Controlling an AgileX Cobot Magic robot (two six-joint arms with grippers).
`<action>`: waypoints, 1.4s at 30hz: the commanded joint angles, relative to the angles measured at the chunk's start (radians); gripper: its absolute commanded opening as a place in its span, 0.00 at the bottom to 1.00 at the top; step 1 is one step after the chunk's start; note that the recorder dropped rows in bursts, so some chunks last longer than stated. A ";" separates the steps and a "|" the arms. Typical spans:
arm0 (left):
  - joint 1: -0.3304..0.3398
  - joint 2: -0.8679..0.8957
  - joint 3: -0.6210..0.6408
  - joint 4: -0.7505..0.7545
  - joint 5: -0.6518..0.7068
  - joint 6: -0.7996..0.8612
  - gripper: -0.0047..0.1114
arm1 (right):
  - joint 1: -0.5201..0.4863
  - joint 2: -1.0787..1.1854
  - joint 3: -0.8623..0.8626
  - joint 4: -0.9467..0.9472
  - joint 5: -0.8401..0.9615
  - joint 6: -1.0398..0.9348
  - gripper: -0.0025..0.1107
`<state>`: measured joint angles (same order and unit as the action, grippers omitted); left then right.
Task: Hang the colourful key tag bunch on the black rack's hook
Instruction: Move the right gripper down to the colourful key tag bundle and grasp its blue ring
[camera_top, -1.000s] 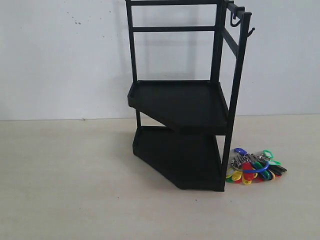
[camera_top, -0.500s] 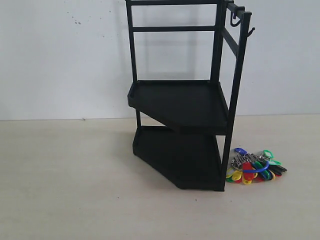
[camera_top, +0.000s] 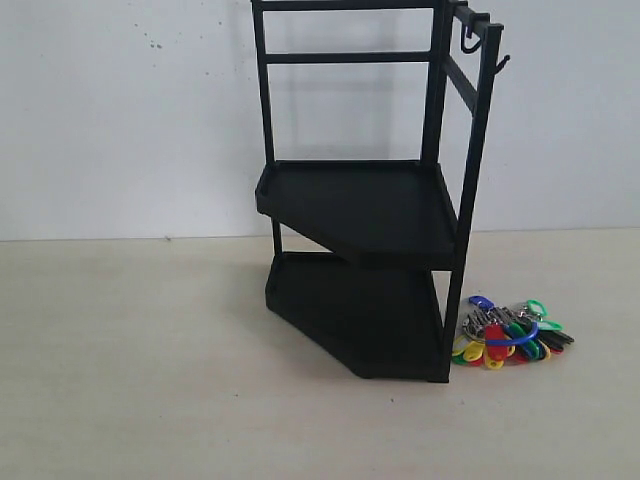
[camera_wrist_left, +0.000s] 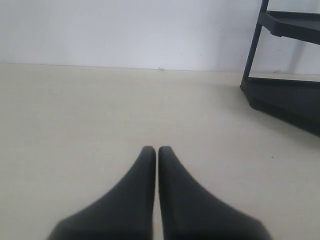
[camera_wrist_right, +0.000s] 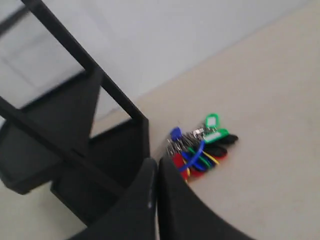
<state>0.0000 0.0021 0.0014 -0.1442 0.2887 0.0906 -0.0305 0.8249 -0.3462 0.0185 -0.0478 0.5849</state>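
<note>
The colourful key tag bunch (camera_top: 508, 335) lies on the table beside the front right foot of the black rack (camera_top: 365, 205). The hook (camera_top: 502, 64) juts sideways from the rack's right upright post near the top. In the right wrist view the bunch (camera_wrist_right: 200, 147) lies just beyond my right gripper (camera_wrist_right: 157, 161), which is shut and empty and not touching it. My left gripper (camera_wrist_left: 157, 149) is shut and empty over bare table, with the rack's lower tray (camera_wrist_left: 287, 97) off to one side. Neither gripper shows in the exterior view.
A J-shaped hook (camera_top: 467, 44) dangles under the rack's top rail. A white wall (camera_top: 120, 110) stands behind the beige table (camera_top: 140, 370). The rack's post (camera_wrist_right: 115, 100) stands close beside my right gripper.
</note>
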 joint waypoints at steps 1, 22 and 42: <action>0.000 -0.002 -0.001 0.003 -0.004 0.006 0.08 | -0.006 0.238 -0.082 -0.002 0.032 0.031 0.02; 0.000 -0.002 -0.001 0.003 -0.004 0.006 0.08 | -0.006 0.870 -0.583 0.625 0.405 -0.336 0.02; 0.000 -0.002 -0.001 0.003 -0.004 0.006 0.08 | -0.006 1.048 -0.635 0.708 0.274 -0.329 0.40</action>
<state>0.0000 0.0021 0.0014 -0.1442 0.2887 0.0942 -0.0305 1.8594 -0.9501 0.7243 0.2184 0.2631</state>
